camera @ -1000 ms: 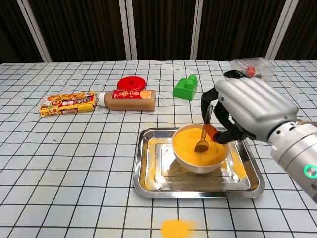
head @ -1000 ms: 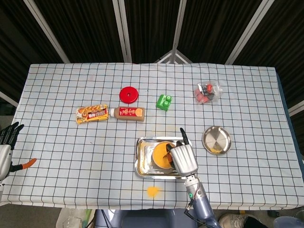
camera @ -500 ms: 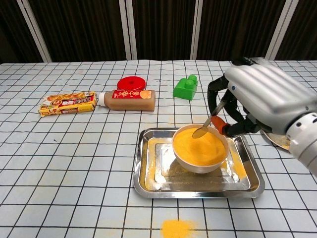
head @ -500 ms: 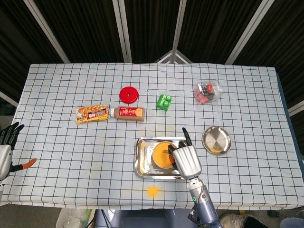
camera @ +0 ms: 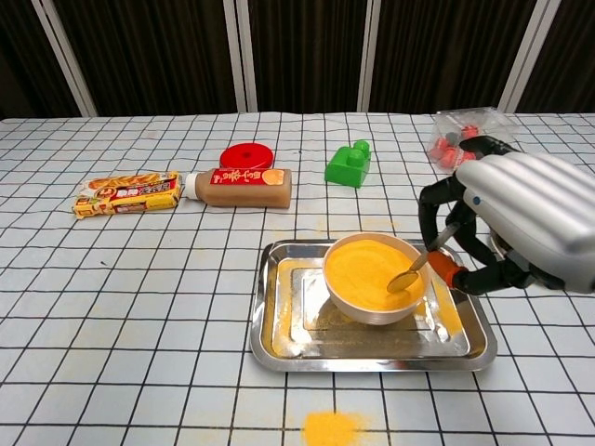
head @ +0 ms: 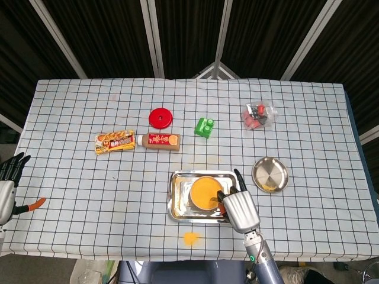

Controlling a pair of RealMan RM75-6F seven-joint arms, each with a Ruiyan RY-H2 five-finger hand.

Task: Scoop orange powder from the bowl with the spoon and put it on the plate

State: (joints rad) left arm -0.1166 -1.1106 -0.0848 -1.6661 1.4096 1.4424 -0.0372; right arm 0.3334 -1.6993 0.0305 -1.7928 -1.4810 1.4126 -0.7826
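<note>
Spoon drawn toward the bowl's right rim, right hand shifted right.

The right hand (camera: pixel 521 223) pinches the metal spoon (camera: pixel 423 267) between thumb and curled fingers; compared with half a second ago it sits farther right and lower, and the spoon's head, then near the bowl's far rim, now lies at the right edge of the bowl (camera: pixel 375 280), over the orange powder (camera: pixel 367 266). The bowl stands in the steel tray (camera: pixel 277 325). The plate (head: pixel 270 174) lies just right of the tray, a little powder at its near edge. The left hand (head: pixel 9 177) hangs at the table's left edge, unmoved, fingers apart, holding nothing.
</note>
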